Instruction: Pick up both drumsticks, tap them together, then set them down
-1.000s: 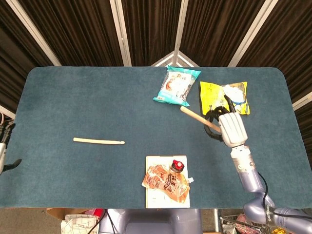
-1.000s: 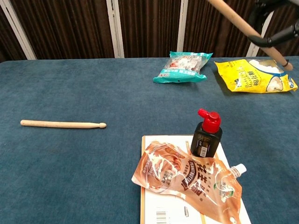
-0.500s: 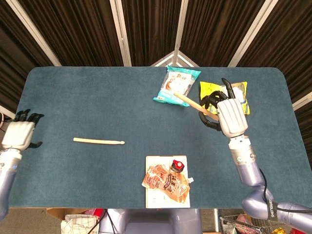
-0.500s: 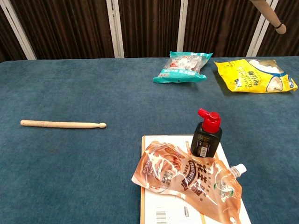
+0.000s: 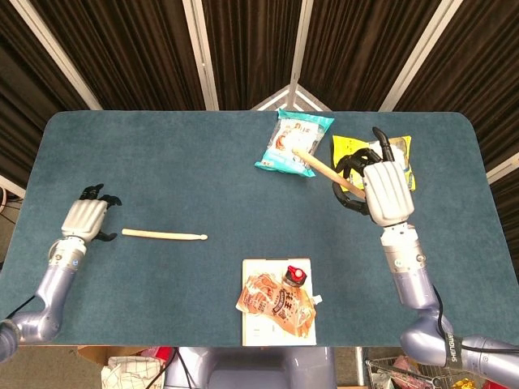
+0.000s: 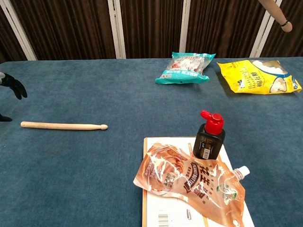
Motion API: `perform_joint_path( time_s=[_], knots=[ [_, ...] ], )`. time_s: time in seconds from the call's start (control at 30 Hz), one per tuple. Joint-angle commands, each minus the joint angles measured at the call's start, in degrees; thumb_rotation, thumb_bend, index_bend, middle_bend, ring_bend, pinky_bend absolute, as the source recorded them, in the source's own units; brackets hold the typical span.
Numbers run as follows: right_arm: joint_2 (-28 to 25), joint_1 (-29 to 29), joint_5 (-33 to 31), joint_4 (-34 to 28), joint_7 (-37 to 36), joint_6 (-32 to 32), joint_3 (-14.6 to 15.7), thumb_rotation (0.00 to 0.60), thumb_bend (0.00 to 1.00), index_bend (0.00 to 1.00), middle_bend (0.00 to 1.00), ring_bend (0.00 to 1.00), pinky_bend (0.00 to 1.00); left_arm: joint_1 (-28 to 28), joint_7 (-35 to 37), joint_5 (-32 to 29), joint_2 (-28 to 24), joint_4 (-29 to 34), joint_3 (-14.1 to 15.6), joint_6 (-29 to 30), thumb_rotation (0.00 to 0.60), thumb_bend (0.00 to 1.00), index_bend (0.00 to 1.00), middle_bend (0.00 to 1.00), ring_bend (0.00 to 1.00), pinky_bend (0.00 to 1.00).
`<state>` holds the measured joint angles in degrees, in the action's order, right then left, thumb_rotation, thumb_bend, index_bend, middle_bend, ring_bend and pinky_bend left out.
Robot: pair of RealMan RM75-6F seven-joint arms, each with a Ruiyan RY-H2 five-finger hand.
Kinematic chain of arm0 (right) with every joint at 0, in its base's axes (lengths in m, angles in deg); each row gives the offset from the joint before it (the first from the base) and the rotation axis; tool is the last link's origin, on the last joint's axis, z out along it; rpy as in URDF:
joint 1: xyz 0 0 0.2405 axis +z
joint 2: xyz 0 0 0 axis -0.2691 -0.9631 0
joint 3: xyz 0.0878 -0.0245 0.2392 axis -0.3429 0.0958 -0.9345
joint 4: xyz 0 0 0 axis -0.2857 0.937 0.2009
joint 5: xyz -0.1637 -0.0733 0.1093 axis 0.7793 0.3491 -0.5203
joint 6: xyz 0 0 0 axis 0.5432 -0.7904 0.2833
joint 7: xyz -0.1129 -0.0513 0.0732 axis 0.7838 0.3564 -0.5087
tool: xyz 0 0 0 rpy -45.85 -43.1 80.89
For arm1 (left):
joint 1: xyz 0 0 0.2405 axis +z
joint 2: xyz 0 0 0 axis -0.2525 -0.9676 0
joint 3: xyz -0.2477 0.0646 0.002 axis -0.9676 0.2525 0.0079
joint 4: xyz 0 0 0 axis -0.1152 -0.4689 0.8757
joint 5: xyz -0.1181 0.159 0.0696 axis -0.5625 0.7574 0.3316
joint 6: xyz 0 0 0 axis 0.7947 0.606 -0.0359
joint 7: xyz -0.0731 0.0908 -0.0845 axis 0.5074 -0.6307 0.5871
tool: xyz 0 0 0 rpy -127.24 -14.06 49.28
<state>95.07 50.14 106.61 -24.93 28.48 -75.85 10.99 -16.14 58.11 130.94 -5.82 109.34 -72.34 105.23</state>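
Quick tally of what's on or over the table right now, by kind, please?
Drumsticks: 2, one lying on the table, one held up by the right hand
Snack bags: 2, teal and yellow
Orange pouch: 1
Red-capped bottle: 1
White card: 1
Total: 7

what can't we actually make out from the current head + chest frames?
- Right hand: the chest view's top edge cuts it off; only the tip of its held drumstick shows there.
- Left hand: chest view shows only dark fingertips at the left edge.
- Right hand's grip on the stick: hidden under the hand's back in head view.
- Black bottle label: too small to read.
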Motion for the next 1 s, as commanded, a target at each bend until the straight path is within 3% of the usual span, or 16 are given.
perform_joint_path(
  time_s=[0.03, 0.33, 1.0],
  knots=[
    [-0.5, -0.3, -0.3, 0.0, -0.1, -0.4, 0.0, 0.6, 0.5, 0.66, 0.68, 0.38, 0.0, -0.7, 1.6, 2.1, 2.3, -1.1, 0.8, 1.1, 0.6, 0.27, 0.33, 0.32, 0.0, 0.0],
    [-1.1, -1.1, -0.5, 0.7, -0.6, -0.9, 0.8, 0.6, 0.5, 0.66, 0.68, 0.38, 0.0, -0.6, 2.4, 3.9, 5.2, 0.1, 1.6, 4.2, 0.6, 0.3, 0.37, 0.38, 0.0, 0.0],
    [-2.5, -2.3, -0.3, 1.8, -2.4, -1.9, 1.5, 0.6, 0.5, 0.66, 0.68, 0.38, 0.0, -2.2, -3.6, 3.0, 10.3, -2.7, 2.6, 5.3, 0.6, 0.31, 0.46, 0.47, 0.03, 0.0]
  ],
)
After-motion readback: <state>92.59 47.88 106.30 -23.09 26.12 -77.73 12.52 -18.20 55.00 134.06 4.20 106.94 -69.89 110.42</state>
